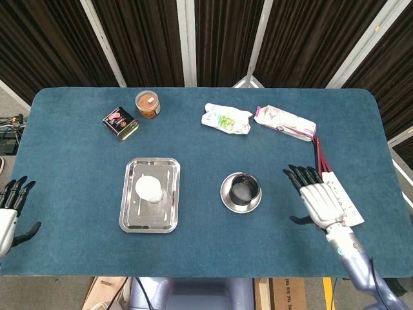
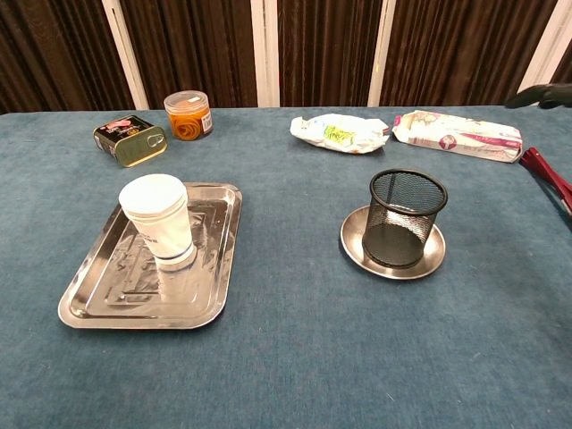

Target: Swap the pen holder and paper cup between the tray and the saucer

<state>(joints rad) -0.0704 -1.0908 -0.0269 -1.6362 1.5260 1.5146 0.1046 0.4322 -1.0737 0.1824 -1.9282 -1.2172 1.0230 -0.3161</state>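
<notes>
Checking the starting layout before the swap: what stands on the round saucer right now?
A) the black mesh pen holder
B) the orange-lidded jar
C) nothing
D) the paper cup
A: the black mesh pen holder stands upright on the saucer, while the paper cup is on the tray, and neither is held.

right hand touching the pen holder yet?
Apart. In the head view, bare blue table shows between the open right hand and the pen holder, which stands on its saucer.
</notes>
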